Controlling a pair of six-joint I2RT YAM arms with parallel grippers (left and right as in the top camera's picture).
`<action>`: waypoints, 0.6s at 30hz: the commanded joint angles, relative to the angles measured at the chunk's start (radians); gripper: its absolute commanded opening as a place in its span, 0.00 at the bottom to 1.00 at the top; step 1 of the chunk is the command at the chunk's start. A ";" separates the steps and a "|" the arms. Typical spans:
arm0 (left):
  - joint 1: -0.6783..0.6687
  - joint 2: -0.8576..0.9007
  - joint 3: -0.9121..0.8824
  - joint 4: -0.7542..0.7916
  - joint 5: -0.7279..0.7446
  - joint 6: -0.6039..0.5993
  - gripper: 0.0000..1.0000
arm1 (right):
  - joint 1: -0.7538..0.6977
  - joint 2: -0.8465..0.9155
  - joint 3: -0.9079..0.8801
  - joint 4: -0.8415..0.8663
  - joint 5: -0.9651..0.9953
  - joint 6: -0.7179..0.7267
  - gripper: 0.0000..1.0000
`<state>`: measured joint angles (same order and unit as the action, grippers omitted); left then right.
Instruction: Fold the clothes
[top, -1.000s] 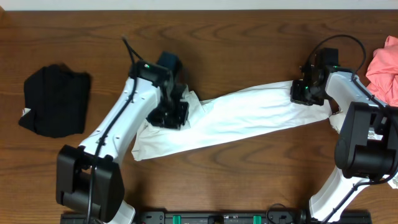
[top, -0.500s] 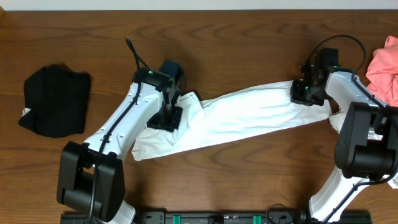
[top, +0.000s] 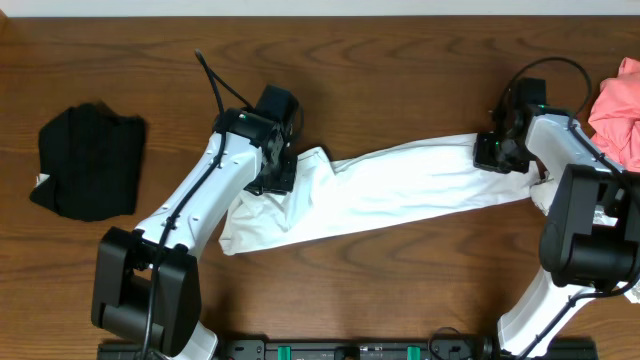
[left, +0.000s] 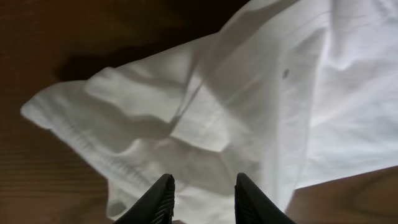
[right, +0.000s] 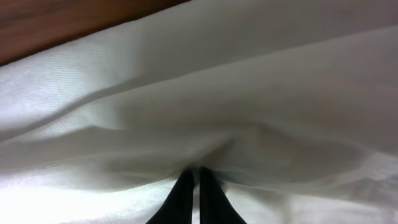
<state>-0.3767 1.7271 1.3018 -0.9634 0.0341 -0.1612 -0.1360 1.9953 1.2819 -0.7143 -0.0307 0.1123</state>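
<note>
A white T-shirt (top: 400, 185) lies stretched into a long band across the middle of the table, its left end bunched in loose folds (left: 186, 118). My left gripper (top: 281, 172) hovers over that bunched end. Its fingers (left: 202, 185) stand open with only cloth below them and nothing between them. My right gripper (top: 492, 153) sits at the shirt's right end. In the right wrist view its fingertips (right: 194, 175) are shut on a pinched ridge of the white fabric (right: 205, 112). No print shows on the shirt.
A folded black garment (top: 88, 162) lies at the far left. A pink garment (top: 620, 105) is heaped at the right edge, just behind the right arm. Bare brown wood (top: 400, 70) surrounds the shirt.
My left gripper has opened above the shirt's left end, then drawn back a little toward the far side. The right gripper keeps its grip and has shifted slightly right.
</note>
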 joint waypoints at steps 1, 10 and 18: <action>-0.001 0.007 0.003 -0.002 0.018 -0.016 0.33 | -0.043 0.047 -0.024 -0.011 0.116 0.025 0.07; -0.001 0.007 -0.003 0.078 0.231 -0.017 0.33 | -0.044 0.047 -0.024 -0.004 0.101 0.022 0.07; -0.013 0.007 -0.004 0.113 0.345 -0.017 0.33 | -0.044 0.047 -0.024 -0.003 0.078 0.022 0.07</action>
<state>-0.3786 1.7271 1.3018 -0.8516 0.3172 -0.1619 -0.1604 1.9953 1.2827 -0.7136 -0.0154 0.1223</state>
